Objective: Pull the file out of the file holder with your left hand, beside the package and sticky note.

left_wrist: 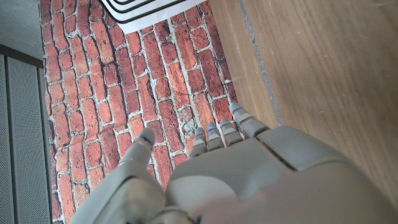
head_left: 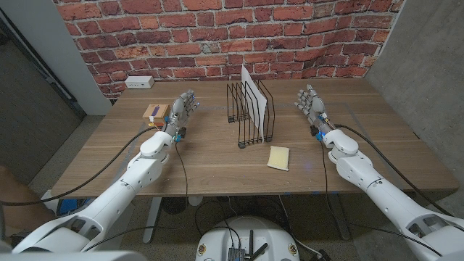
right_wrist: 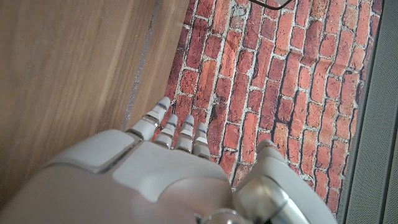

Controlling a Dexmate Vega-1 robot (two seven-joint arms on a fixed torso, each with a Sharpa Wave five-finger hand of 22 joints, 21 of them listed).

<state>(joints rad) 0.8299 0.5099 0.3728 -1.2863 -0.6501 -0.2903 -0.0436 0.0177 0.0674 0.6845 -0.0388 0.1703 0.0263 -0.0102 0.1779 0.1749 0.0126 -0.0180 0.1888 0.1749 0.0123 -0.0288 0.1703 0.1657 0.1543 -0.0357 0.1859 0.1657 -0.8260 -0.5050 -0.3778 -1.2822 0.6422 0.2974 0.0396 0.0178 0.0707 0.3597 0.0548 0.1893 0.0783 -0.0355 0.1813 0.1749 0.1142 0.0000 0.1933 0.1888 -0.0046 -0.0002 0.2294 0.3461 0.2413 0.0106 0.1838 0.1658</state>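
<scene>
White and upright in the wire file holder (head_left: 250, 114), the file (head_left: 251, 93) stood untouched; my left hand (head_left: 183, 110), open and empty, needed a straight upward pinch-pull.

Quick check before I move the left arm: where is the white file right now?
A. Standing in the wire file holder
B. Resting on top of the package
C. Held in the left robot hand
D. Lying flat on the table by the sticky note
A. In the head view the white file stands upright between the wires of the black file holder, while the left robot hand is off to its side, holding nothing.
</scene>
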